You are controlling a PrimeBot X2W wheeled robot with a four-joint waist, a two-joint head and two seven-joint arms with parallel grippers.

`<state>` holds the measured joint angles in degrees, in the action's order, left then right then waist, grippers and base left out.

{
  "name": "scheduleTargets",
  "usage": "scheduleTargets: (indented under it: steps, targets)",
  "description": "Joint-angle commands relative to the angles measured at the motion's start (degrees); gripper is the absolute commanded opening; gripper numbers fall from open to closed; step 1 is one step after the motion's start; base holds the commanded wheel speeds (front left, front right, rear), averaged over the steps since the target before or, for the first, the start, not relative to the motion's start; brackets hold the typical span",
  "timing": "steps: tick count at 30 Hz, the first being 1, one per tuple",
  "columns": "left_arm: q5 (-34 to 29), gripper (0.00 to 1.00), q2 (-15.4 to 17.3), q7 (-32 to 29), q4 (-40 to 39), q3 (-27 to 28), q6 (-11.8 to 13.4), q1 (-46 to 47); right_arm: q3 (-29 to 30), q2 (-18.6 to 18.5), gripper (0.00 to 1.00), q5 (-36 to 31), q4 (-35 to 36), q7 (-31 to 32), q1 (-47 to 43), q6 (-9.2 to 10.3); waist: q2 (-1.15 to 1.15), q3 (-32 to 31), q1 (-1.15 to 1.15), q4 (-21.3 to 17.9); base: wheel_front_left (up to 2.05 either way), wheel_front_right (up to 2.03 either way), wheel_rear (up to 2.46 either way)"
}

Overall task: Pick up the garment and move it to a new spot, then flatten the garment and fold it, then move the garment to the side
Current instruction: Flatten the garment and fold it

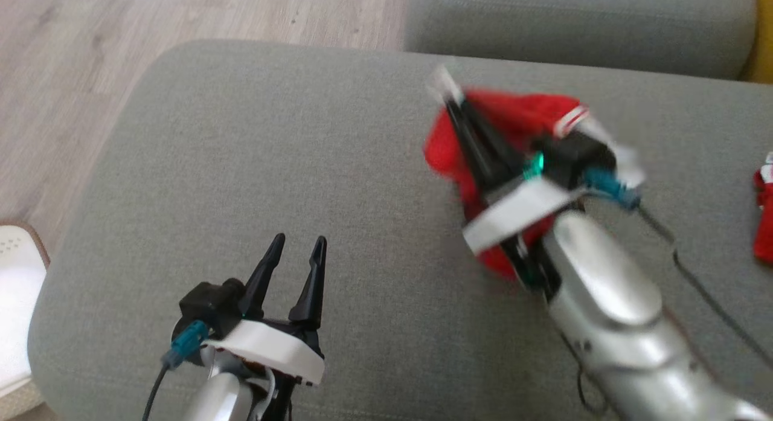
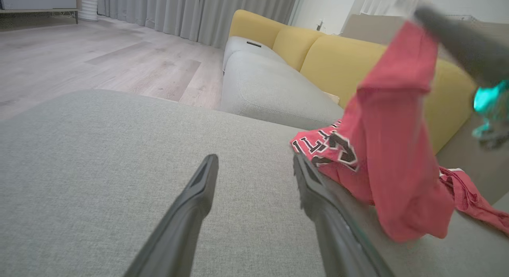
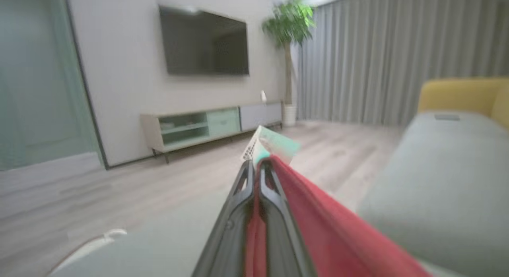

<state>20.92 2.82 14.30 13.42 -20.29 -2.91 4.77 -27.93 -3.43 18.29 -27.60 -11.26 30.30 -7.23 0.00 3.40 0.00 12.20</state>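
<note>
Shirt (image 1: 441, 148), red, upper right of frame, hangs from right gripper (image 1: 452, 104), pinched tight at edge. Bottom rests on grey cushion (image 1: 241, 137). Left gripper (image 1: 299, 240) lower left, wide, empty. Lift higher, go slow, so cloth clears cushion, no slip.

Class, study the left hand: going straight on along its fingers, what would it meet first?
Probably the grey cushion, since the left hand points low across it; the red garment hangs to the right of that line. Depth is unclear.
</note>
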Motion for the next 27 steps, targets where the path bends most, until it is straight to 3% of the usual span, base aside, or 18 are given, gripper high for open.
scheduleTargets:
  steps: [1,7,13,16,24,25,27]
  targets:
    - [0.36,1.0,0.06,0.7,-1.55,2.01,0.37,1.23,-2.4,0.55,0.0,1.53,3.71,-1.38,5.38,-0.25,0.0,-1.17,0.0,-0.32,0.0,0.0,0.0]
    - [0.08,1.0,0.06,0.7,-1.15,2.17,0.41,-1.15,-2.74,0.55,0.0,8.94,7.09,-3.23,12.62,-0.25,0.0,-3.23,0.0,-0.18,0.0,0.0,0.0]
    - [-0.21,1.0,0.06,0.7,-2.16,3.9,0.83,-1.66,3.86,0.02,0.0,4.64,3.39,-0.8,10.13,-0.25,0.0,-2.71,0.0,-1.28,0.0,0.0,0.0]
    - [-0.29,1.0,0.06,0.7,-2.57,4.34,0.85,-1.63,8.28,-3.81,0.0,4.38,3.69,3.06,6.68,-0.25,0.0,-2.05,0.0,-2.0,0.0,0.0,0.0]
    - [-0.05,1.0,0.06,0.7,-2.73,4.35,0.6,-0.57,16.08,-18.66,0.0,2.47,2.22,15.67,-3.46,-0.25,0.0,-0.43,0.0,-4.25,0.0,0.0,0.0]
    - [0.04,1.0,0.06,0.7,-2.7,4.29,0.6,-0.19,19.72,-19.37,1.0,-0.55,0.01,16.51,-4.56,-0.25,0.0,-0.24,0.0,-4.72,0.0,0.0,0.0]
    - [0.02,1.0,0.06,0.7,-2.65,4.24,0.56,0.04,22.87,-18.29,1.0,-3.99,-0.67,15.65,-4.69,-0.25,0.0,-0.08,0.0,-5.25,0.0,0.0,0.0]
